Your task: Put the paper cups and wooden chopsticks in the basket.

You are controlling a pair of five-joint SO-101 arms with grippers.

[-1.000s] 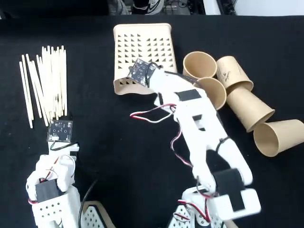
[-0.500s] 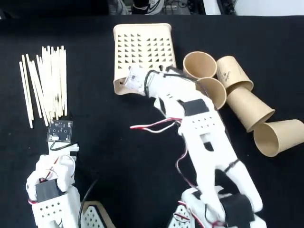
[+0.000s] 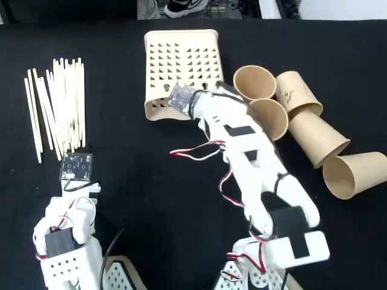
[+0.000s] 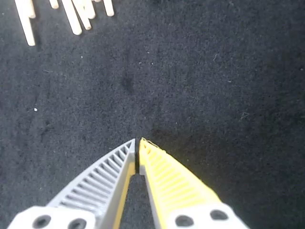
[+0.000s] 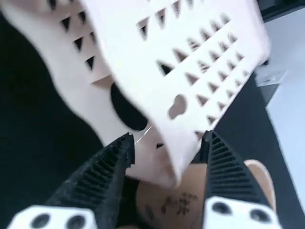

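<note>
Task barely started. Basket (image 3: 181, 60) holds nothing that I can see: perforated face bare, no cups, no sticks.

Five paper cups (image 3: 317, 139), two upright and three on their sides, sit in a cluster just right of the basket, the nearest one almost touching its right wall. Wooden chopsticks (image 3: 57, 106) sit in a loose bundle well apart from the basket, on its left side. All of it is left to move.

Right gripper (image 5: 167, 138) is at the basket's near wall by the handle hole, fingers spread with the wall edge between them, not pinching. It looks set to grab or shift the basket, not a cup; that is a guess. One cup (image 5: 190, 205) shows just under that wall.

Left gripper (image 4: 138, 143) is far left of the basket and nearer the robot than the chopsticks, fingers pressed together on nothing, over bare cloth. Chopstick ends (image 4: 71, 14) lie just ahead of it.

Surface: black cloth table (image 3: 139, 181), matte, with light lint specks. Beyond the basket's far side the table ends; dim room clutter there, and a pale patch (image 3: 338, 7), too small to identify.
</note>
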